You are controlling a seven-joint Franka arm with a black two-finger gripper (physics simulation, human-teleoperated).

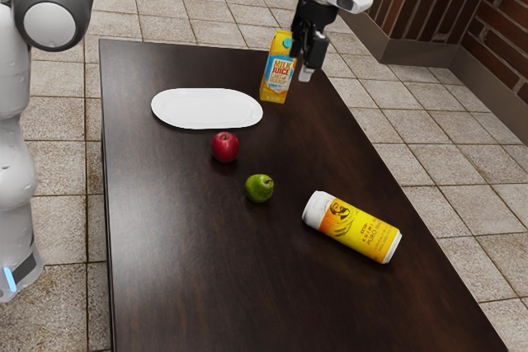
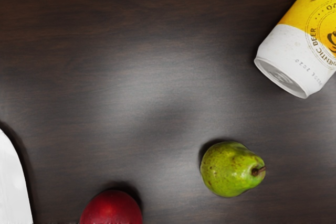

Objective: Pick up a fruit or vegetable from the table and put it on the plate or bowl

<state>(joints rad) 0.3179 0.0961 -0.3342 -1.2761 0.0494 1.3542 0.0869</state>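
A red apple point(image 1: 224, 146) point(image 2: 111, 208) lies on the dark table just in front of a white oval plate point(image 1: 206, 108) point(image 2: 13, 187). To the exterior view's right of the apple and a bit nearer sits a green pear point(image 1: 259, 188) point(image 2: 231, 169), on its side with its stem pointing away from the apple. My gripper point(image 1: 307, 68) hangs high above the table's far part, beside the juice carton, well above and away from both fruits. Its fingers point down, open, with nothing between them.
An orange milk-juice carton point(image 1: 279, 68) stands upright at the far edge, right by the gripper. A yellow and white beer can point(image 1: 351, 226) point(image 2: 302, 40) lies on its side to the exterior view's right of the pear. Tiled floor and a brick wall surround the table point(image 1: 206, 286).
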